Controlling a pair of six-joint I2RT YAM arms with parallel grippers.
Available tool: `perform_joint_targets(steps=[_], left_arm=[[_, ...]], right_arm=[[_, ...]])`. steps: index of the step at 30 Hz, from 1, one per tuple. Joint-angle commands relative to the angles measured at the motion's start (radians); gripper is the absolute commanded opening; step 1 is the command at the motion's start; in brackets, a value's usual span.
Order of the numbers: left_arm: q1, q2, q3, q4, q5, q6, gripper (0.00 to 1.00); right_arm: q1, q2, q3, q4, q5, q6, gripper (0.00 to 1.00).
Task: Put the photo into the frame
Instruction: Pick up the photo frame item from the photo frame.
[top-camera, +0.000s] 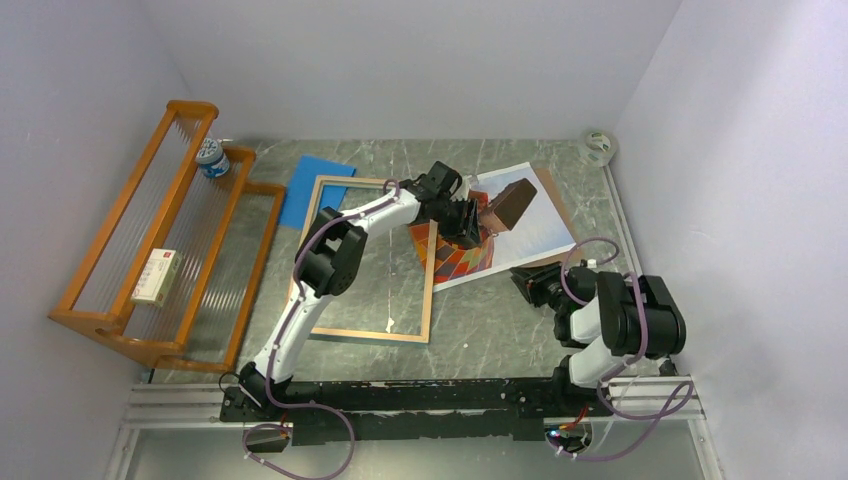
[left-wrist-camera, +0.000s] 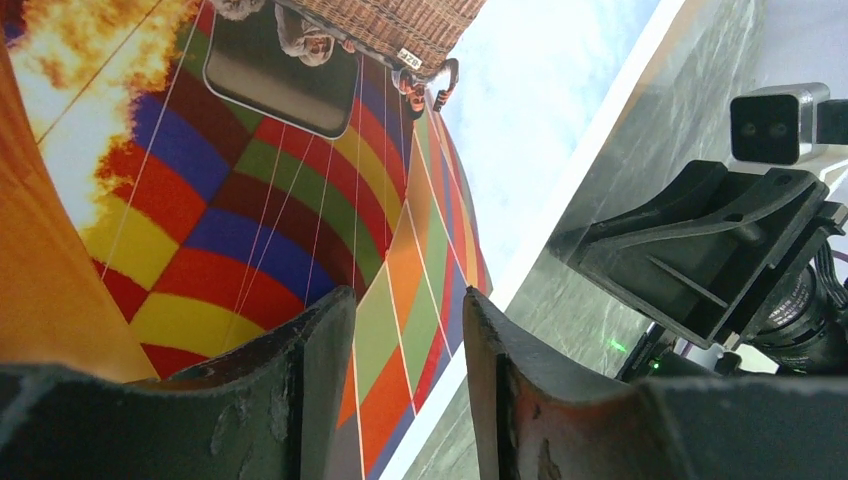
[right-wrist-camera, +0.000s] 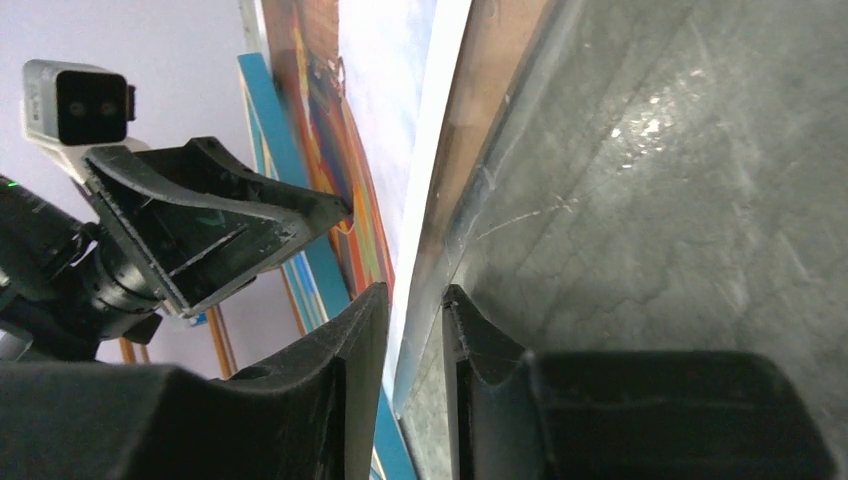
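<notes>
**Balloon photo partly under the frame's right rail**

The photo (top-camera: 538, 235) lies on a brown backing board (top-camera: 554, 192), its lower left corner under the frame (top-camera: 370, 333), which rests wood side up on the table (top-camera: 490, 325). The left gripper (top-camera: 470, 222) rests its tips on the print, jaws about half open. The right gripper (top-camera: 525, 278) has narrow jaws astride the photo's white edge; whether they pinch it, I cannot tell.

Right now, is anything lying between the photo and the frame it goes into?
Nothing visible lies between them: the photo already reaches under the frame at its right rail. Only the left arm reaches across above the frame.
</notes>
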Motion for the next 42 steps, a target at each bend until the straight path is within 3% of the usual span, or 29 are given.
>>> perform_joint_targets(steps=[1,14,21,23,27,29,33,36,42], left_arm=[[-0.008,0.057,0.034,-0.12,-0.03,0.04,0.5],[-0.008,0.069,0.037,-0.133,-0.006,0.032,0.49],[-0.007,0.05,0.045,-0.125,-0.003,0.03,0.48],[-0.005,0.041,0.051,-0.117,0.0,0.026,0.48],[0.001,0.03,0.079,-0.122,0.012,0.017,0.51],[0.007,0.02,0.097,-0.13,0.013,0.015,0.57],[0.026,-0.011,0.119,-0.123,0.036,0.001,0.71],[0.038,-0.027,0.125,-0.117,0.084,0.0,0.76],[0.041,-0.058,0.122,-0.115,0.121,0.005,0.78]], right_arm=[[-0.002,0.058,-0.002,0.324,-0.067,0.052,0.28],[-0.002,0.117,0.038,0.364,-0.1,0.05,0.24],[-0.002,0.096,0.072,0.275,-0.12,0.049,0.09],[-0.002,0.055,0.104,0.13,-0.137,-0.006,0.0],[-0.005,-0.051,0.137,-0.089,-0.128,-0.094,0.0],[-0.006,-0.124,0.178,-0.257,-0.116,-0.152,0.0],[-0.006,-0.296,0.345,-0.794,-0.018,-0.317,0.0],[-0.008,-0.356,0.447,-1.072,0.05,-0.398,0.0],[-0.008,-0.394,0.606,-1.422,0.146,-0.487,0.0]])
